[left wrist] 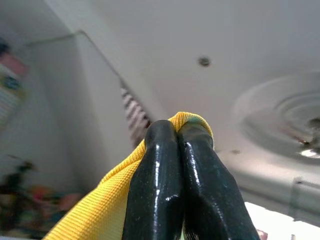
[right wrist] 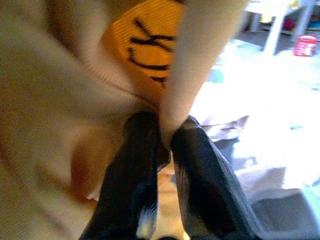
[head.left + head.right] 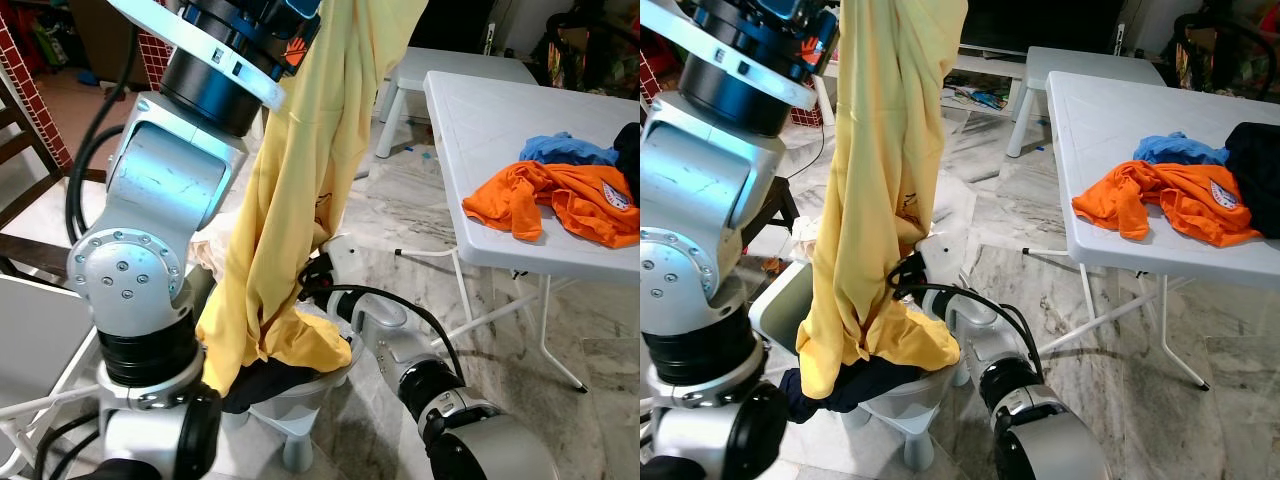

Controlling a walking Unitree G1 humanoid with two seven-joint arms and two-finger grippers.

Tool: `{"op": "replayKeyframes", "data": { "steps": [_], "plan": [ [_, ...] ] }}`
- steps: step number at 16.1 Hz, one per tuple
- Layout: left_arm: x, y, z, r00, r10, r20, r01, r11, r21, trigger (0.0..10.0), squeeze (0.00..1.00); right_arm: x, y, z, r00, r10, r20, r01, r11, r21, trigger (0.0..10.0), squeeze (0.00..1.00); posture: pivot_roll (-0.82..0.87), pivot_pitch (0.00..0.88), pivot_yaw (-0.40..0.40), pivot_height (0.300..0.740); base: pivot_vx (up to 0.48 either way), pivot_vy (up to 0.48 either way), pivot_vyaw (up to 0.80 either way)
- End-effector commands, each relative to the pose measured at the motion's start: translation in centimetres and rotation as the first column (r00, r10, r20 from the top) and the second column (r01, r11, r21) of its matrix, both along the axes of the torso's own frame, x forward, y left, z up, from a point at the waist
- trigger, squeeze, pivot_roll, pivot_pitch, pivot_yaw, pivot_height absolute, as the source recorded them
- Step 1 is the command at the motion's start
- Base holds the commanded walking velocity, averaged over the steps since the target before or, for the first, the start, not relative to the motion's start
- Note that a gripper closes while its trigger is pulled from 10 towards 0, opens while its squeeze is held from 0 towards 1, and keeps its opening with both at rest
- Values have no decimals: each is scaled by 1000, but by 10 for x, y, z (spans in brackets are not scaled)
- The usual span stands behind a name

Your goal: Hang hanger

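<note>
Left gripper (image 1: 177,131) pinches the yellow shirt (image 3: 290,190) aloft; right gripper (image 2: 162,137) nips its fold; tugging could tear it free.

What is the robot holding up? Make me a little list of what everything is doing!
left hand: raised high, shut on the yellow shirt
right hand: low, pinching a fold of the yellow shirt
yellow shirt: hanging long, its bottom bunched on the grey basket
white table: on the robot's right, holding an orange shirt and a blue cloth
hanger: cannot tell
</note>
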State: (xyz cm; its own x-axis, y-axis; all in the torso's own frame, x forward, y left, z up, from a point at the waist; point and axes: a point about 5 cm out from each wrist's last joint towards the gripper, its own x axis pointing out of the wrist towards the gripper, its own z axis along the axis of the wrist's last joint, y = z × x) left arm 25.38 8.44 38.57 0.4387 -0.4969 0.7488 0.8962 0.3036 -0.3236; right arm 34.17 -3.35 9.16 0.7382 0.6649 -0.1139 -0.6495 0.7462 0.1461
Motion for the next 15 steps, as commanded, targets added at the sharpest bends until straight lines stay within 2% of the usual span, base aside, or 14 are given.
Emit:
{"op": "replayKeyframes", "data": {
  "steps": [1, 2, 3, 4, 5, 6, 7, 8, 9, 10, 12, 14, 15],
  "plan": [
    [1, 0, 0, 999, 34, -3, -34, 999, 21, 0, 0, 7, -7, 8, 999, -42, 19, 42, 999, 14, 0, 0, 128, 18, -68, 740, 0, 0, 0],
    [7, 4, -4, 995, 89, -32, -88, 995, 36, 0, 0, 10, -12, 9, 998, -67, 20, 66, 998, 19, 0, 0, 124, 15, -70, 740, 0, 0, 0],
    [26, 22, -18, 956, 269, -120, -258, 961, 99, 0, 0, 14, -23, 13, 993, -114, 29, 114, 993, 25, 0, 0, 116, 10, -77, 740, 0, 0, 0],
    [30, 26, -22, 943, 301, -143, -287, 952, 110, 0, 0, 15, -26, 13, 992, -123, 30, 123, 992, 27, 0, 0, 116, 10, -77, 740, 0, 0, 0],
    [27, 51, -65, 904, 374, -205, -350, 925, 146, 0, 0, 18, -33, 15, 987, -152, 41, 151, 988, 24, 0, 0, 115, 5, -86, 740, 0, 0, 0],
    [22, 70, -99, 844, 480, -237, -433, 873, 225, 0, 0, 21, -40, 18, 982, -182, 52, 181, 983, 24, 0, 0, 117, 2, -90, 740, 0, 0, 0],
    [27, 82, -124, 760, 593, -266, -514, 799, 311, 0, 0, 25, -47, 24, 974, -214, 70, 212, 977, 30, 0, 0, 119, 0, -94, 740, 0, 0, 0],
    [28, 83, -128, 745, 609, -273, -524, 787, 325, 0, 0, 26, -48, 25, 973, -220, 73, 218, 975, 32, 0, 0, 119, 0, -94, 740, 0, 0, 0],
    [34, 95, -156, 653, 715, -249, -581, 685, 441, 0, 0, 30, -55, 33, 965, -242, 99, 239, 970, 43, 0, 0, 117, 0, -95, 740, 0, 0, 0],
    [35, 98, -172, 624, 747, -228, -586, 641, 496, 0, 0, 33, -61, 39, 958, -259, 119, 254, 966, 53, 0, 0, 113, 0, -92, 740, 0, 0, 0],
    [34, 102, -188, 588, 772, -242, -595, 615, 518, 0, 0, 36, -73, 46, 947, -285, 146, 280, 958, 56, 0, 0, 101, 0, -91, 740, 0, 0, 0],
    [33, 104, -196, 575, 781, -242, -606, 606, 516, 0, 0, 37, -85, 50, 936, -311, 164, 307, 950, 54, 0, 0, 92, 0, -92, 740, 0, 0, 0],
    [34, 106, -201, 557, 800, -224, -617, 579, 533, 0, 0, 38, -90, 52, 928, -328, 178, 325, 945, 47, 0, 0, 87, 0, -92, 740, 0, 0, 0]
  ]
}}
